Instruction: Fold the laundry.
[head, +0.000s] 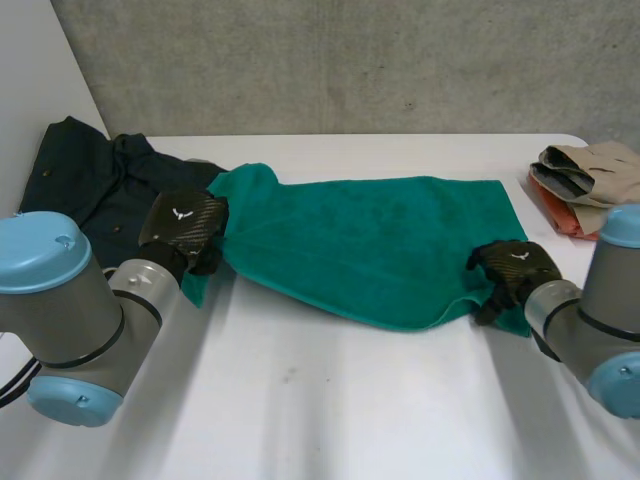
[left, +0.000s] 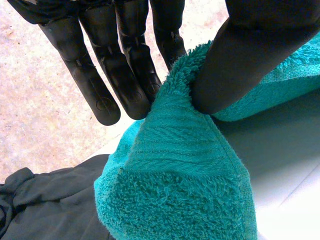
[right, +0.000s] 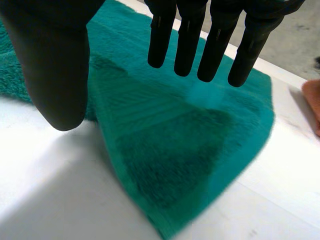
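White table (head: 320, 410) up front. On it, green towel (head: 370, 240) lying flat, left end bunched and pinched between thumb and straight fingers of left hand (head: 185, 225). Over near right corner, right hand (head: 515, 268) spread, fingers straight, gripping nothing. Farther back, dark garment (head: 80, 180) partly hidden behind left arm; folded clothes (head: 585, 175) cut off at view's edge; concrete wall (head: 350, 60) behind.

White table (head: 330, 400) before me. Teal towel (head: 370, 245) spread across middle, long side running left to right. Its right end flat on tabletop, left end bunched and raised. Dark garment (head: 85, 185) crumpled at far left, touching towel's left end. At far right edge, beige folded cloth (head: 590, 165) lying on orange cloth (head: 555, 215), near towel's far right corner but apart from it.
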